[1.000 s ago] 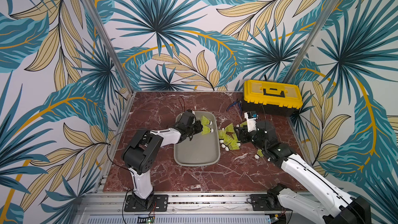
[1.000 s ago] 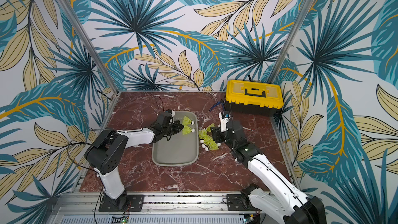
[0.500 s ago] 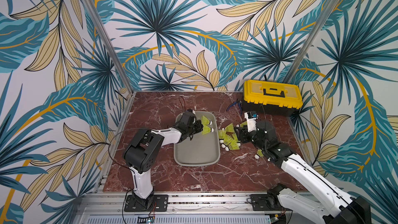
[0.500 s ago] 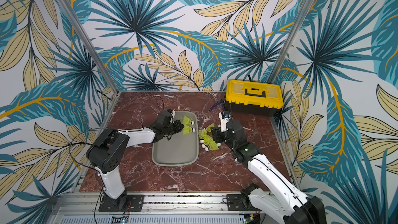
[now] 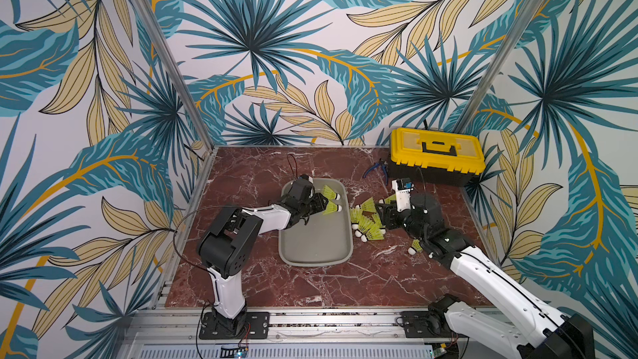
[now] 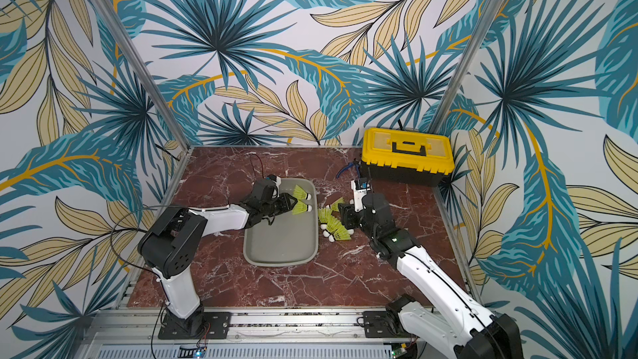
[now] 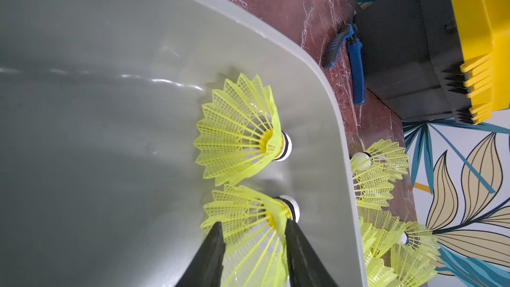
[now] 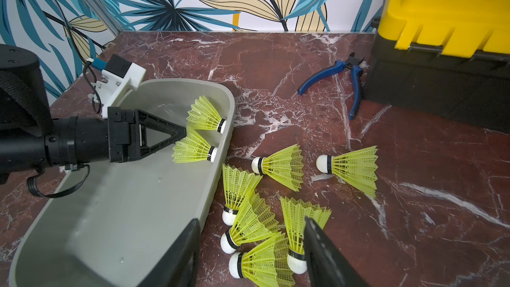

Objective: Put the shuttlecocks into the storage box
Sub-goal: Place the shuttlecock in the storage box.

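Observation:
The grey storage box [image 5: 316,260] [image 6: 279,250] lies mid-table, and two yellow-green shuttlecocks [image 5: 331,193] [image 5: 333,208] rest at its far right corner. My left gripper [image 5: 321,203] [image 7: 252,225] reaches into the box. It is open, its fingers straddling the skirt of the nearer shuttlecock [image 7: 248,216], which lies on the box floor. Several more shuttlecocks [image 5: 366,222] [image 8: 256,225] lie in a loose pile on the table just right of the box. My right gripper [image 5: 381,214] [image 8: 249,220] hovers open over that pile, holding nothing.
A yellow-lidded black toolbox [image 5: 436,150] stands at the back right, with blue-handled pliers [image 5: 376,169] [image 8: 345,78] on the table to the left of it. One stray shuttlecock [image 5: 414,246] lies beside my right forearm. Patterned walls enclose the table on three sides.
My left gripper's fingers have spread apart around the shuttlecock in the box. Neither arm has shifted noticeably, and the right gripper's opening is unchanged.

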You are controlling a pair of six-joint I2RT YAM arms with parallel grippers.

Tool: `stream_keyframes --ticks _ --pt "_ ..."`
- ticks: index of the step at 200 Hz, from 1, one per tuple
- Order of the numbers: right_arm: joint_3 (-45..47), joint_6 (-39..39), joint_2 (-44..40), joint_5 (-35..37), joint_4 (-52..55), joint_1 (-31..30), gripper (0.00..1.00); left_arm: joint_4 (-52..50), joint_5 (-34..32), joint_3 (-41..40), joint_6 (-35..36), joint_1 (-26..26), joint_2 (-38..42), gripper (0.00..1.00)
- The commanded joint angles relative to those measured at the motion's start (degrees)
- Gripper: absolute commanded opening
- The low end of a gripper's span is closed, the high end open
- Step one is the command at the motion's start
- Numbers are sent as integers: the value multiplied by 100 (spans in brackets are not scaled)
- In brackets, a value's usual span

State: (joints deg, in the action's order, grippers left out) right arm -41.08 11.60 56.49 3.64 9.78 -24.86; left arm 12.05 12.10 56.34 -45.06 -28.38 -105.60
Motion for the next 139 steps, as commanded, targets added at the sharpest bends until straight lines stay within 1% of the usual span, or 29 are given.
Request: stream_keyframes --ticks 1,36,73,96,99,116,139 --pt "149 8 -50 156 156 -22 60 -19 -59 100 85 34 335 45" --pt "171 20 -100 230 162 -26 60 -85 -67 31 170 34 528 54" --pt "223 219 -133 470 167 -22 60 -286 -146 -35 322 34 845 58" --pt "250 453 -138 727 215 -23 60 -695 -311 -28 663 34 1226 58" --pt "250 494 -138 779 397 -24 60 -765 -339 -26 720 34 1284 58" --pt "217 801 -138 1115 691 -27 61 -1160 -524 -35 1042 29 1631 59" --pt "270 1172 -211 1319 927 -23 62 -1753 -721 -10 1526 52 2095 60"
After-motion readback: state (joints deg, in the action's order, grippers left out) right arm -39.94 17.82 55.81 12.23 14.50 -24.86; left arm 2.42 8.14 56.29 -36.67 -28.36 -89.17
